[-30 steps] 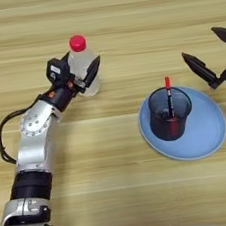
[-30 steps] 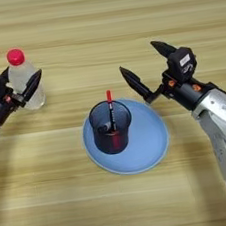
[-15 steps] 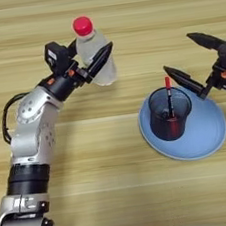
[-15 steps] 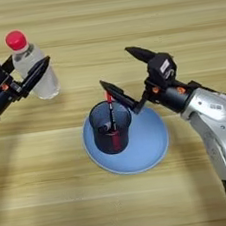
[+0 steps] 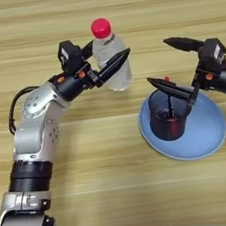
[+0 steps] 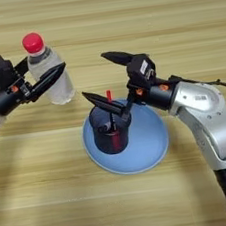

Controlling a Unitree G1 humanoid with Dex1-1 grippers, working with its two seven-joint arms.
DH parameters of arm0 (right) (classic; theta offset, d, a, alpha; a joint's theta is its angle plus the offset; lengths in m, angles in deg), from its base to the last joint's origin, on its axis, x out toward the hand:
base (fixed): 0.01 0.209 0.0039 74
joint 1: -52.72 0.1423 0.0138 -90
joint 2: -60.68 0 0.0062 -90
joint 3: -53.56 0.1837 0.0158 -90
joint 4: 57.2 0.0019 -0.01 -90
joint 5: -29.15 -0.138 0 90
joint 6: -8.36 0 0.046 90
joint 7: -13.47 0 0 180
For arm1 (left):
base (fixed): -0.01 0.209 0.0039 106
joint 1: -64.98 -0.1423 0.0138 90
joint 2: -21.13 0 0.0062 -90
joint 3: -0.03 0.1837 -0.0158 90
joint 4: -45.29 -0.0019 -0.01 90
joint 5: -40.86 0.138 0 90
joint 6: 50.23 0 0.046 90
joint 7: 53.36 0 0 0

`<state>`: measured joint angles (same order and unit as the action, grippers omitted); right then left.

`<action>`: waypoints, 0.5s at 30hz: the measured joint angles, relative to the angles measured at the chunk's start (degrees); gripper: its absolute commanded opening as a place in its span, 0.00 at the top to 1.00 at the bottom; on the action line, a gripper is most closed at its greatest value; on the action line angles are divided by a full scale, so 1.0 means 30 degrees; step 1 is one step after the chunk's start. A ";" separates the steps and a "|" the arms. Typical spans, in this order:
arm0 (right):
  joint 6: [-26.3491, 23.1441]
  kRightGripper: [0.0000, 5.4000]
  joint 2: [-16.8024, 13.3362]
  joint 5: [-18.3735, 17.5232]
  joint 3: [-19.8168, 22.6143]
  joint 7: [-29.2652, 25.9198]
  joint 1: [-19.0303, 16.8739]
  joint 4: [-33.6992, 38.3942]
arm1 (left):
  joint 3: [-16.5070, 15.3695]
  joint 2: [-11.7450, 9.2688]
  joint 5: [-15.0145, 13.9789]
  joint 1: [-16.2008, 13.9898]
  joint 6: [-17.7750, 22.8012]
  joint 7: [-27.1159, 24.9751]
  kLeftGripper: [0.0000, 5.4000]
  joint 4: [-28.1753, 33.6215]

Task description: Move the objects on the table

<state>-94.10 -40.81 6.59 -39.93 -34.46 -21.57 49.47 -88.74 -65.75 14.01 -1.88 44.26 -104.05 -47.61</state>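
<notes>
Now, against a second ago:
Left gripper (image 5: 107,60): clamped around bottle (image 5: 112,59), carried rightward toward plate (image 5: 204,134).
Right gripper (image 6: 106,80): spread wide, moved in over cup (image 6: 109,130), lower finger above rim.
Pen (image 6: 110,110): upright in cup, unchanged.
Cup: on plate, on table (image 5: 121,199).

- You've got a black cable (image 5: 12,105) looping out beside the left arm, arched over the table.
- Another thin black cable (image 6: 225,85) trails behind the right arm.
</notes>
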 measured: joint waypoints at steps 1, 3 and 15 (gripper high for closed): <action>-0.0154 0.00 -0.0005 -0.0001 -0.0133 -0.0054 0.0189 -0.0113 | 0.0063 -0.0005 -0.0028 0.0000 0.0027 -0.0086 0.41 0.0091; -0.0304 0.00 -0.0003 0.0001 -0.0338 -0.0228 0.0508 -0.0339 | 0.0230 -0.0003 -0.0077 -0.0001 0.0085 -0.0310 0.41 0.0253; -0.0719 0.00 0.0255 0.0262 -0.1740 -0.0927 0.1685 -0.1629 | 0.0939 -0.0007 -0.0243 -0.0001 0.0731 -0.1222 0.41 0.1892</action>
<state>-96.25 -40.05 7.38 -45.15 -37.24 -16.52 44.58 -85.93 -65.77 13.29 -1.88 46.45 -107.72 -41.93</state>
